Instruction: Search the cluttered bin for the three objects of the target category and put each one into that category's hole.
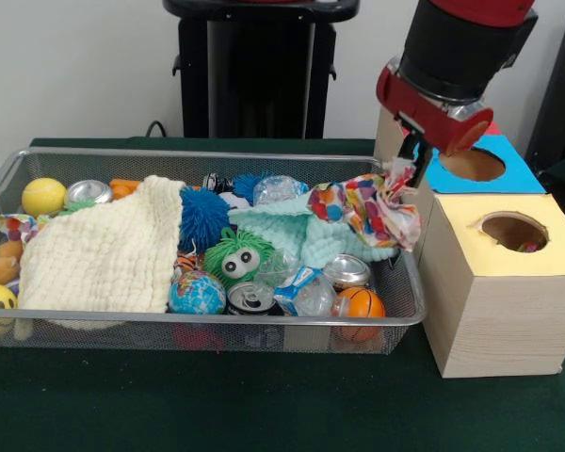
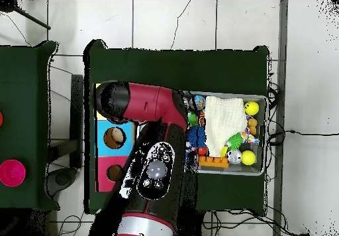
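My gripper [image 1: 416, 162] hangs over the right end of the wire bin [image 1: 217, 320], next to the boxes. It is shut on a corner of a colourful dotted cloth [image 1: 369, 207], whose rest drapes down over the bin's right side. A cream cloth [image 1: 104, 250] covers the bin's left half, and a mint green cloth [image 1: 297, 231] lies in the right half. To the right stand a yellow-topped box with a round hole [image 1: 513, 231] and, behind it, a blue-topped box with a hole [image 1: 471, 165]. In the overhead view the arm [image 2: 155, 154] hides the gripper; the blue box's hole [image 2: 114, 137] shows.
The bin also holds a blue spiky ball [image 1: 204, 215], a green fuzzy toy with eyes [image 1: 235, 259], a globe ball [image 1: 196, 294], cans [image 1: 252, 299], a small basketball [image 1: 360, 303], a yellow ball [image 1: 43, 196] and crumpled plastic bottles [image 1: 278, 190].
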Robot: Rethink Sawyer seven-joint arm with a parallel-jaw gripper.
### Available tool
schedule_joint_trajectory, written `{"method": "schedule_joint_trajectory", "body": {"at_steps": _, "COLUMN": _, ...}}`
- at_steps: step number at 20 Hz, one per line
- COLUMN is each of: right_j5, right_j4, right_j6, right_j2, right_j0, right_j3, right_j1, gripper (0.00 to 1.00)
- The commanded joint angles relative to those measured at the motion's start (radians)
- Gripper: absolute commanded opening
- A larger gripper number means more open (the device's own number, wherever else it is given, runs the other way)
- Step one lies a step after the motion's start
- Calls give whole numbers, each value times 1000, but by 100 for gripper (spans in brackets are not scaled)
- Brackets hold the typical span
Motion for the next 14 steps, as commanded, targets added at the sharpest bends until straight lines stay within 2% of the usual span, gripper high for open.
{"method": "schedule_joint_trajectory", "body": {"at_steps": 1, "right_j5": 222, "right_j4": -1, "right_j6": 125, "right_j2": 25, "right_j0": -3, "right_j3": -76, "right_j1": -20, "gripper": 0}}
{"method": "schedule_joint_trajectory", "body": {"at_steps": 3, "right_j5": 279, "right_j4": -6, "right_j6": 139, "right_j2": 12, "right_j0": 3, "right_j3": -115, "right_j1": -21, "gripper": 0}}
{"method": "schedule_joint_trajectory", "body": {"at_steps": 5, "right_j5": 306, "right_j4": 3, "right_j6": 165, "right_j2": 11, "right_j0": 13, "right_j3": -120, "right_j1": -26, "gripper": 0}}
{"method": "schedule_joint_trajectory", "body": {"at_steps": 14, "right_j5": 341, "right_j4": 61, "right_j6": 339, "right_j2": -9, "right_j0": 101, "right_j3": -137, "right_j1": 7, "gripper": 0}}
